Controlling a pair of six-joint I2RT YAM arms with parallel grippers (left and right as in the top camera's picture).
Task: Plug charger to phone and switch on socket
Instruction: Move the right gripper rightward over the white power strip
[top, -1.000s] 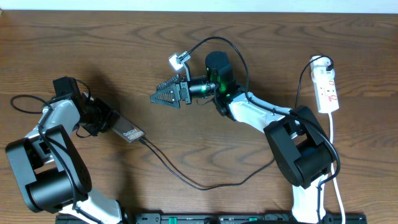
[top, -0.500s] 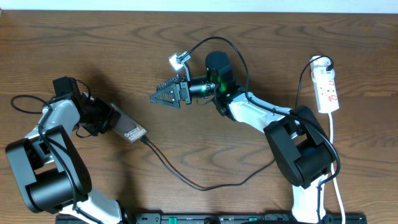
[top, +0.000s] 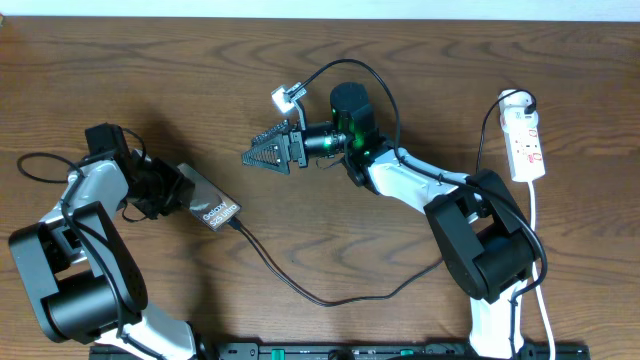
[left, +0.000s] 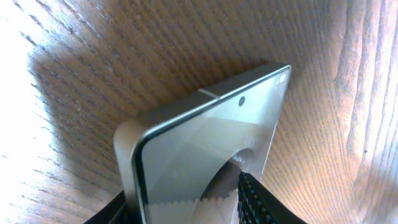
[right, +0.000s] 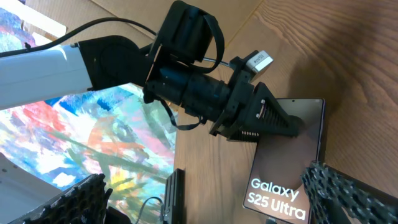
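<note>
The phone (top: 212, 205) is at the left, dark with white "Galaxy S25 Ultra" lettering, which shows clearly in the right wrist view (right: 289, 168). My left gripper (top: 172, 192) is partly open at its upper end; in the left wrist view the fingers (left: 186, 211) are close to the phone. The charger's thin black cable (top: 320, 298) runs from the phone's lower end, where its plug (top: 237, 224) meets it, in a loop toward the right arm's base. My right gripper (top: 250, 157) hovers open and empty right of the phone, fingers wide apart (right: 214, 199). The socket (top: 526, 140) lies at the far right.
The socket's white cord (top: 537, 230) runs down the right edge of the table. A small white camera with a wire sits on the right gripper. A black rail (top: 330, 350) lies along the front edge. A colourful surface (right: 106, 143) shows past the table's edge.
My left gripper has shifted the phone slightly to the right, and its lower end with the cable has moved with it. The right arm has not moved.
</note>
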